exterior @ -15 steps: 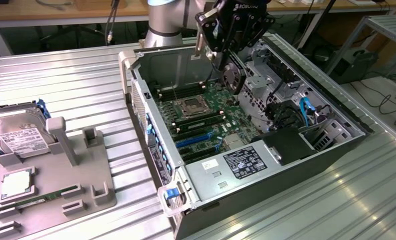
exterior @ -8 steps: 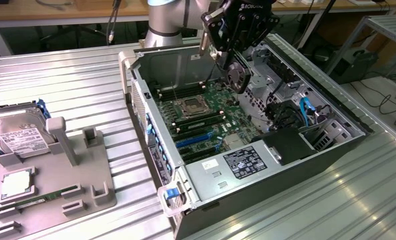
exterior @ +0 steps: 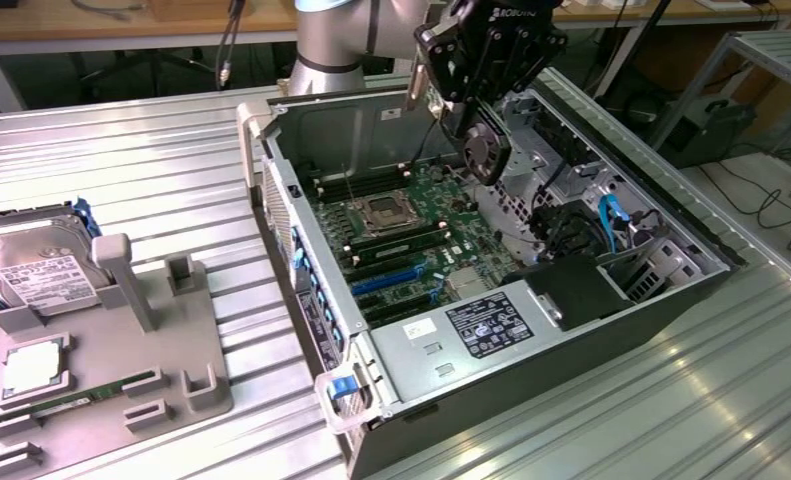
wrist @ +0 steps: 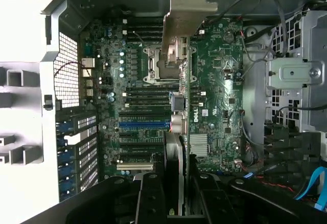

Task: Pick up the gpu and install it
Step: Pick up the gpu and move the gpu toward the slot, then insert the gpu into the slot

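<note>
GPU (exterior: 486, 148), held edge-on and upright in the clamped gripper (exterior: 475, 100), hanging above the open computer case (exterior: 272, 200) with no part of it touching the motherboard (exterior: 429, 245). In the exterior view the card's round fan faces that view's front left, and its silver bracket (exterior: 417, 88) points toward the far wall of the case. In the wrist view the card (wrist: 178, 147) appears as a thin edge between the two black fingers (wrist: 150, 198), bracket (wrist: 183, 15) foremost, over the CPU socket (wrist: 158, 63) and the blue expansion slot (wrist: 143, 124). On the exterior view's left, a grey fixture (exterior: 168, 350) carries a hard drive (exterior: 42, 272) and a green memory stick (exterior: 82, 393).
</note>
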`<state>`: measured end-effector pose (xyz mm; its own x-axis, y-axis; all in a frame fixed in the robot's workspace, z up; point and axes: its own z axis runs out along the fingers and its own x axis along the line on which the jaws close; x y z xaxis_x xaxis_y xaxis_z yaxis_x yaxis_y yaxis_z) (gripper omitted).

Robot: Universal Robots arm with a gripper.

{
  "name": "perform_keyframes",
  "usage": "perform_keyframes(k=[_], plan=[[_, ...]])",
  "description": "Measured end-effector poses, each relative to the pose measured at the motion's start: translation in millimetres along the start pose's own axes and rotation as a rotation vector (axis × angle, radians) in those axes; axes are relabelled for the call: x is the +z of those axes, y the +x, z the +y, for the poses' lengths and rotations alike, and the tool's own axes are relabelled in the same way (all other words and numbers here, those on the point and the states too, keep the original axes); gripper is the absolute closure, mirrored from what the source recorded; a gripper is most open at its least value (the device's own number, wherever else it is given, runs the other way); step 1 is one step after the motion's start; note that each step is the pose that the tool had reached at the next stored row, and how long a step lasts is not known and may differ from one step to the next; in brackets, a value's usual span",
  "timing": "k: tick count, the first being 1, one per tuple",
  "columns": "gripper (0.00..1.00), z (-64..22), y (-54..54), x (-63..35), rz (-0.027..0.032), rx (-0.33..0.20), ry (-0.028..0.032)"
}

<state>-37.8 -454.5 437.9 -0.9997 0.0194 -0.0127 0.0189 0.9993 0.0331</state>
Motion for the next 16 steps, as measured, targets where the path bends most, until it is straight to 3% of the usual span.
perform_keyframes(k=[5,7,9,12,16], plan=[[0.73,0.0,0.0,0.0,0.0005,-0.017,-0.0002],[0.73,0.0,0.0,0.0,0.0037,-0.112,-0.0014],[0.73,0.0,0.0,0.0,0.0058,-0.174,-0.0022],[0.73,0.0,0.0,0.0,0.0113,-0.343,-0.0043],[0.73,0.0,0.0,0.0,0.0165,-0.501,-0.0064]])
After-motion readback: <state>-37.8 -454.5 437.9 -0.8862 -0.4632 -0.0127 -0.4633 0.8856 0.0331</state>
